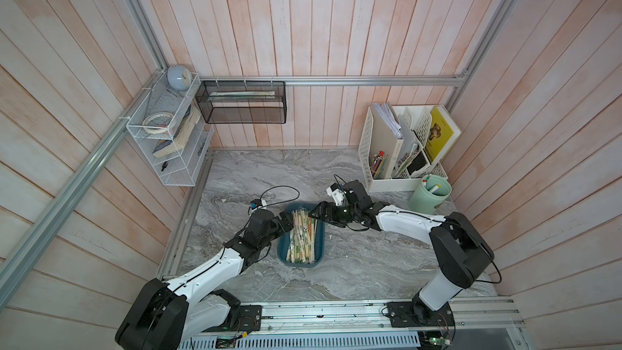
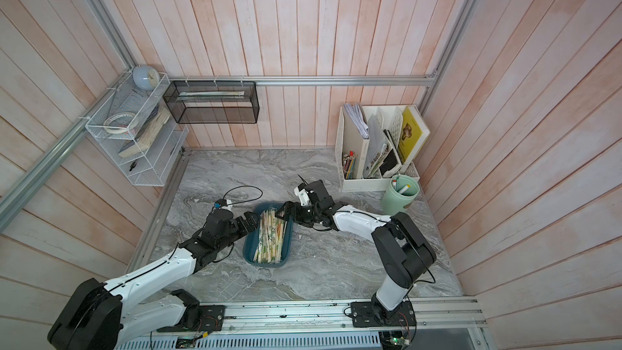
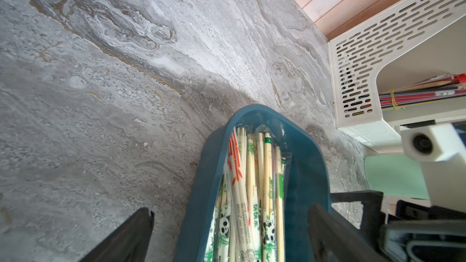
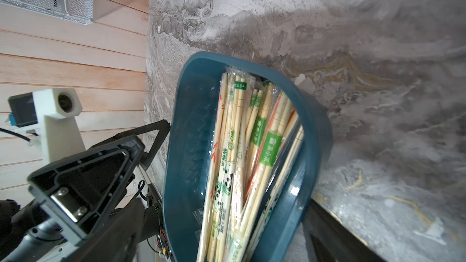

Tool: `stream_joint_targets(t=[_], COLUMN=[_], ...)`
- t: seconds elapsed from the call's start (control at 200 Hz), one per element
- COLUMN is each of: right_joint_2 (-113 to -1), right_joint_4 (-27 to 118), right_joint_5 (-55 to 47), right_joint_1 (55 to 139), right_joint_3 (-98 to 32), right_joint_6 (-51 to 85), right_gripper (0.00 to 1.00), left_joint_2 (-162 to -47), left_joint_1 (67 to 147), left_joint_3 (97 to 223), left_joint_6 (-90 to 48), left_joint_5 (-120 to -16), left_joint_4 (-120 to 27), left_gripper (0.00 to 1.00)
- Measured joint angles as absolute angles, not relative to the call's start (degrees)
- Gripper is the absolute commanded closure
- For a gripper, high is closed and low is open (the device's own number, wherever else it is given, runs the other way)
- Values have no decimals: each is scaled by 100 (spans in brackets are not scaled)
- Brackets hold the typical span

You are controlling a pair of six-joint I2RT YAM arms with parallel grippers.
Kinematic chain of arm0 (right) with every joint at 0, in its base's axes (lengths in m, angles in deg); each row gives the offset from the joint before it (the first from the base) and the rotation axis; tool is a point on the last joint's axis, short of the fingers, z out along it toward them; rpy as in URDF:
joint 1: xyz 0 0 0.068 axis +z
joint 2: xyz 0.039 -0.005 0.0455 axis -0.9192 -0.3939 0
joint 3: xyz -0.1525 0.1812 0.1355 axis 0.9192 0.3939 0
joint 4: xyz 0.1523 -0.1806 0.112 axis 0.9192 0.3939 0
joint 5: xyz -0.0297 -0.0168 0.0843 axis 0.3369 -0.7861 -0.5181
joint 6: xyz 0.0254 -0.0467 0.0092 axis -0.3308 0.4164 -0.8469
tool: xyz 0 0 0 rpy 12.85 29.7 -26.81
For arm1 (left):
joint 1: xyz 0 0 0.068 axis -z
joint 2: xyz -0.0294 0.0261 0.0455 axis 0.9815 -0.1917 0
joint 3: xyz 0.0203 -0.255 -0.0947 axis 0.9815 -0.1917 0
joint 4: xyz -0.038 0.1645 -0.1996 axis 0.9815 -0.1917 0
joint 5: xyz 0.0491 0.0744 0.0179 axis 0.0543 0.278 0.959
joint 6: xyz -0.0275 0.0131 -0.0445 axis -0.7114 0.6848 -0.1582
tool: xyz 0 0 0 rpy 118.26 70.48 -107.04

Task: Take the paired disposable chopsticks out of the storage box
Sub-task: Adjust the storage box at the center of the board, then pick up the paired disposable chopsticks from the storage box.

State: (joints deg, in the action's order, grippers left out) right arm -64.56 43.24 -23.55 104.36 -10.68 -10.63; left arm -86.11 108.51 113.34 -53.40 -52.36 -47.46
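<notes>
Left gripper (image 1: 289,222) and right gripper (image 1: 314,217), both spread wide, flank the storage box (image 1: 320,248) holding paired disposable chopsticks (image 1: 301,242), apparently touching nothing.

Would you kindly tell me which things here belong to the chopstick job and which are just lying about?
In the job: chopsticks; tray; left gripper and right gripper, both open.

Lying about: file organiser; pencils; green cup; mesh basket; wire shelf; clock.
</notes>
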Motion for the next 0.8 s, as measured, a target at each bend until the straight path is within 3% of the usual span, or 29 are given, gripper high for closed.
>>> stream_joint_targets(t=[0.275,0.61,0.8], right_joint_2=[-5945,-5807,-6237], right_joint_4=[5513,6424,6615], right_joint_5=[-1229,-363,-259], right_joint_1=[10484,11330,11737], right_joint_3=[-1278,-2006,-2373], right_joint_6=[-438,63,157], right_gripper=[11,50,61], left_joint_2=[-8672,-8838,-8838], left_joint_1=[10374,9583,9277], left_joint_3=[11507,12184,12289], left_joint_6=[-5380,-4986,-4763], left_joint_5=[-5179,-5243,-5334], left_joint_4=[-4998,-5782,-5997], left_gripper=[0,0,0])
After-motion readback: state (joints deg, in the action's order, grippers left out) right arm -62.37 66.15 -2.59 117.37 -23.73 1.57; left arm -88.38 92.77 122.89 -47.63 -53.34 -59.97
